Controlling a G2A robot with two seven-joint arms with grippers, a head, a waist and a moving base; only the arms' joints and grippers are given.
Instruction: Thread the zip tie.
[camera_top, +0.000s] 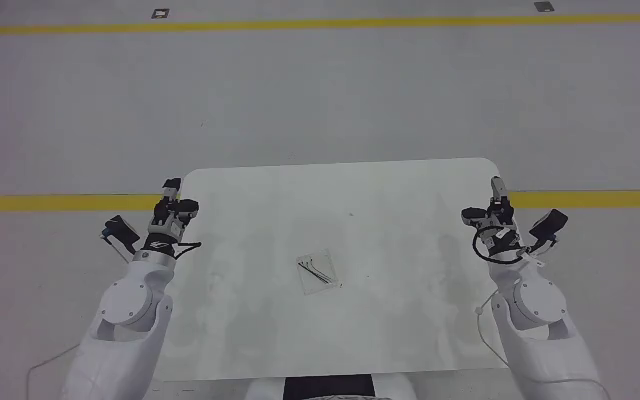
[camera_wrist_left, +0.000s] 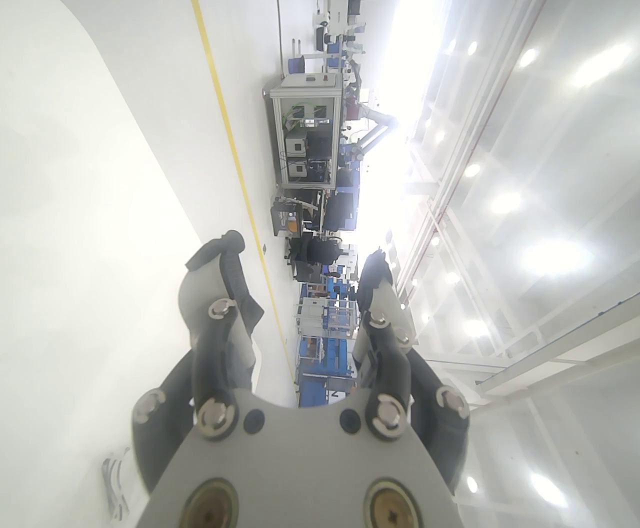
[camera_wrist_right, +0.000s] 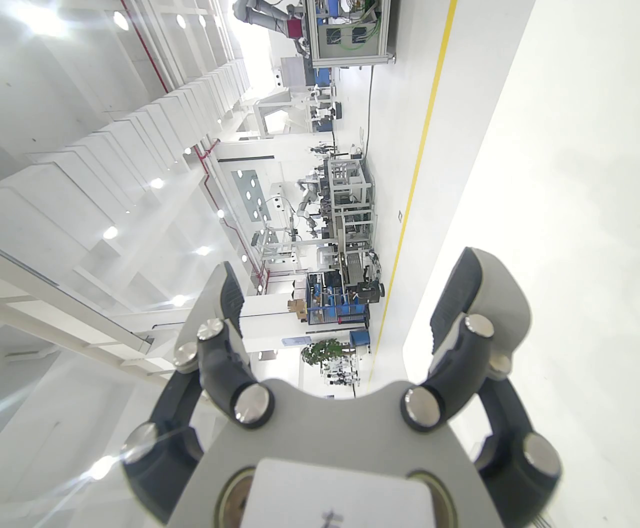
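Zip tie (camera_top: 318, 270) lies at 4 o'clock from left claw (camera_top: 172, 188), 8 o'clock from right claw (camera_top: 497, 187); both claws gape, left looks nearer.

White surface (camera_top: 400, 190), rounded corners, on grey floor (camera_top: 320, 100). Two yellow lines (camera_top: 320, 24) cross the floor, the nearer partly hidden by the surface.

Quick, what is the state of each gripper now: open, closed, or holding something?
Left gripper: open, holding nothing.
Right gripper: open, holding nothing.
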